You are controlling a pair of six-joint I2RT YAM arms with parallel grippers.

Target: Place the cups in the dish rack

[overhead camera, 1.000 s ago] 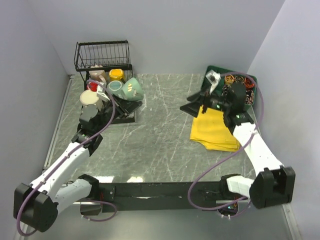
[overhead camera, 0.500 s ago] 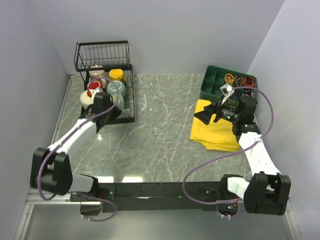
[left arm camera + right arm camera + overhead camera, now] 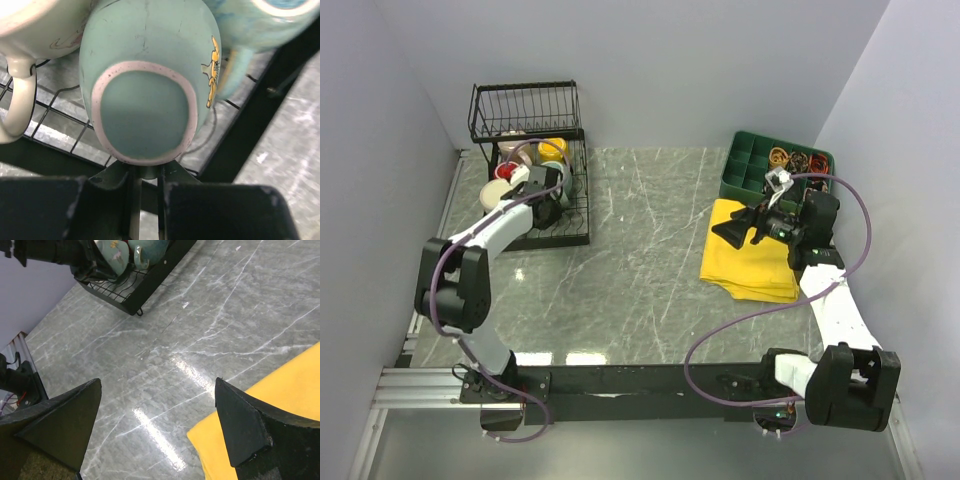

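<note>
In the left wrist view a teal cup shows its pale-rimmed underside, and my left gripper is shut on its handle. It hangs over the slotted base of the black wire dish rack, between a cream cup and a second teal cup. From above, the left gripper reaches into the dish rack, where yellow, red and cream cups stand. My right gripper is open and holds nothing, above the left edge of a yellow cloth.
A yellow cloth lies on the marble table at the right. Behind it stands a green compartment tray with small items. Walls close in the table on the left, back and right.
The left arm has swung its teal cup from the rack's right side into the rack, among the other cups. The right arm drew back to the right, over the cloth.
</note>
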